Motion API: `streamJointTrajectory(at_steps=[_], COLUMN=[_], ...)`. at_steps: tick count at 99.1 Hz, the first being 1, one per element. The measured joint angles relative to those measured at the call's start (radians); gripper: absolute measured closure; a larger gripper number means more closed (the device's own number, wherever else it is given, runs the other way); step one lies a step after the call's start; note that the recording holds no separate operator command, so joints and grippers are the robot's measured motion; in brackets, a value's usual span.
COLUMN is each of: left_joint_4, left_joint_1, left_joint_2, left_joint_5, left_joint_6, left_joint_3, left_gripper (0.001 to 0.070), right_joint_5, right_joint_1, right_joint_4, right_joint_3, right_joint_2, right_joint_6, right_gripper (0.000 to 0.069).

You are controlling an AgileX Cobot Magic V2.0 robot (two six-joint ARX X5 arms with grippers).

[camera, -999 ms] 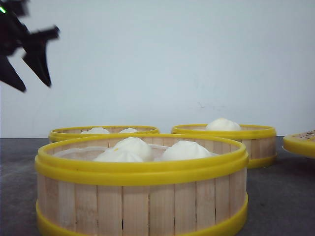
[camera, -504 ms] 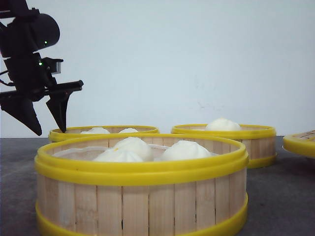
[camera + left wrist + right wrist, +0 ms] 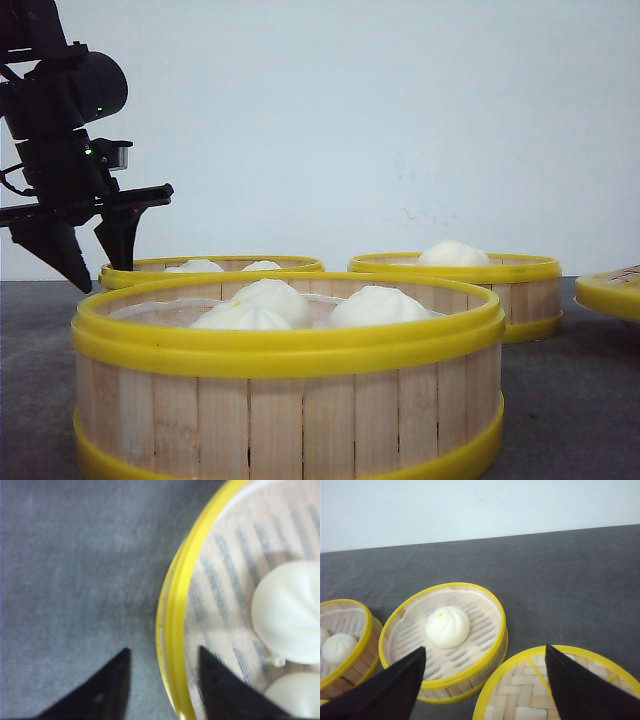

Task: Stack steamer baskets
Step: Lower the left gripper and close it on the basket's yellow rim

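The left claw [image 3: 95,262], jaws spread, is dropping astride the far-left basket's [image 3: 215,266] rim (right claw [image 3: 482,680] also spread) — closing comes next.

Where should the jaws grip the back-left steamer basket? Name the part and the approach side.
Grip the back-left steamer basket by its yellow rim, coming from above. The wall is thin and upright, and the left gripper already has open jaws straddling it, one inside and one outside, clear of the buns.
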Motion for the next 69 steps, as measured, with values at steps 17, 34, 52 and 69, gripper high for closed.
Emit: streamJointTrajectory(at_steps=[17,34,52,69], left_joint_4=[-0.005,-0.003,0.006,0.011], left_joint_1=[0.000,-0.001,-0.003,0.000], left_joint_2=[0.008,0.020,0.020,0.020], left_joint_5=[0.000,0.000,-0.004,-0.002], left_joint_6=[-0.006,-0.019,-0.039,-0.056], left_joint_3=[0.001,0.003,0.003,0.008], left_gripper=[0.0528,0.0583,0.0675,0.0680], right_joint_5=[0.000,0.000,0.000,0.000], right_joint_1=[0.000,0.000,0.000,0.000], right_joint_4=[0.000,0.000,0.000,0.000], right_joint_3=[0.000,0.000,0.000,0.000], right_joint_2=[0.002,0.002,0.002,0.002], right_joint_6=[0.000,0.000,0.000,0.000], right_gripper=[0.0219,0.0219,0.0219,0.0219])
